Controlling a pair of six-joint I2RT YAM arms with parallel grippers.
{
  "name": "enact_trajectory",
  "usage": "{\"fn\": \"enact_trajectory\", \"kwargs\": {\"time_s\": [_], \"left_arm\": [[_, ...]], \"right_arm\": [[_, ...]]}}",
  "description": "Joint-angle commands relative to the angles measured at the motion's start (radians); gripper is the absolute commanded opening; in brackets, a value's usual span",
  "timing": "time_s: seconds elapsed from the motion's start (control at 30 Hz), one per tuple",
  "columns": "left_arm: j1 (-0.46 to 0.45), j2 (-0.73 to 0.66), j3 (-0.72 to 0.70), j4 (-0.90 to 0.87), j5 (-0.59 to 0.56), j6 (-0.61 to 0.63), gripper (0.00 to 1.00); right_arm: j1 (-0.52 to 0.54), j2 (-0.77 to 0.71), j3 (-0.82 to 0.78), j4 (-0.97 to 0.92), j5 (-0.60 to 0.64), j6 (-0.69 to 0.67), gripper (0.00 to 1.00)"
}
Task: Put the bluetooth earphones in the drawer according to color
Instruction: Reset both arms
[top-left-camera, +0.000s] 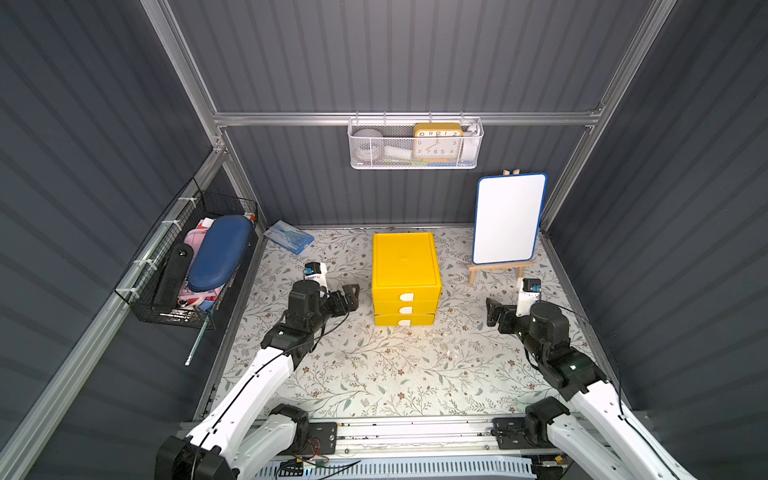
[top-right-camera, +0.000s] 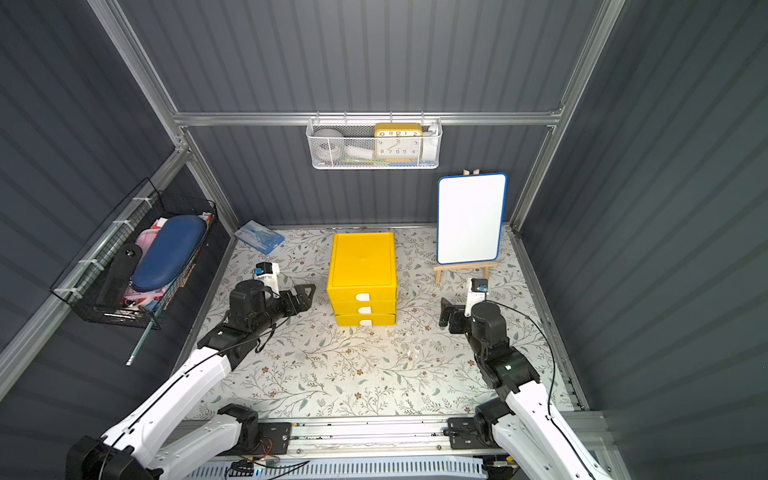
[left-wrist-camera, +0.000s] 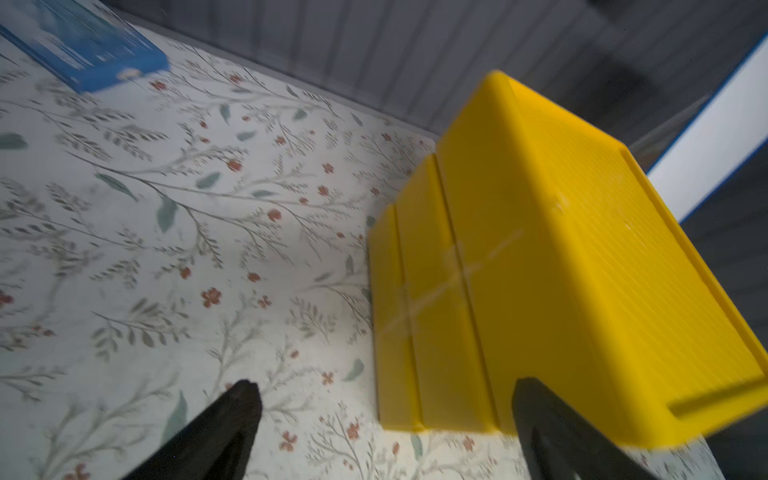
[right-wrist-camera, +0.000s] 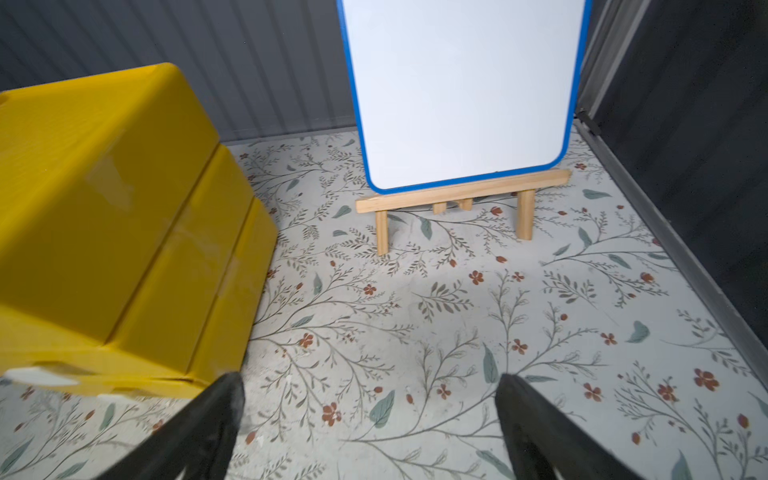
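2 white-shelled arms (top-left-camera: 253, 382) carry black joints and thin black cables (top-left-camera: 232, 401).

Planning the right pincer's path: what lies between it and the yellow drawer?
Only bare floral mat separates the right pincer from the drawer, as both top views show.

Desk: the desk (top-left-camera: 374, 374) is wearing a pale floral-print cover and is carrying three things, all on its far half.
Middle: a yellow drawer cabinet (top-left-camera: 405, 266) is standing upright, its three stacked fronts and white tab handles facing the near edge.
Far right: a blue-framed whiteboard (top-left-camera: 509, 218) is leaning on a small wooden easel (top-left-camera: 496, 270).
Far left: a flat blue box (top-left-camera: 289, 237) is lying near the corner.
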Motion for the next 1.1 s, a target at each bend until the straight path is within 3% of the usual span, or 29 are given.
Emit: {"fn": "enact_trajectory", "kwargs": {"time_s": [0.0,0.23,0.37,0.47,0.77,0.9,1.07], "left_arm": [[0.063,0.065,-0.008,0.161,-0.020,0.115,0.99],[0.196,0.167,-0.102,0.347,-0.072,0.218,0.99],[0.243,0.191,-0.205,0.554,-0.015,0.306,0.99],[0.255,0.235,-0.282,0.742,0.001,0.356,0.99],[0.258,0.444,-0.241,0.923,-0.058,0.367,0.99],[0.258,0.525,-0.281,1.087,-0.087,0.401,0.99],[0.257,0.652,-0.259,1.188,-0.066,0.448,0.99]], "right_arm": [[-0.086,0.017,-0.057,0.196,-0.027,0.012,0.99],[-0.288,0.047,-0.237,0.485,-0.070,0.101,0.99],[-0.354,0.116,-0.299,0.620,-0.059,0.117,0.99],[-0.360,0.194,-0.305,0.676,-0.038,0.100,0.99],[-0.361,0.489,-0.315,1.006,-0.043,0.040,0.99],[-0.348,0.601,-0.271,1.054,-0.060,-0.011,0.99],[-0.317,0.839,-0.266,1.332,-0.069,-0.069,0.99]]}}
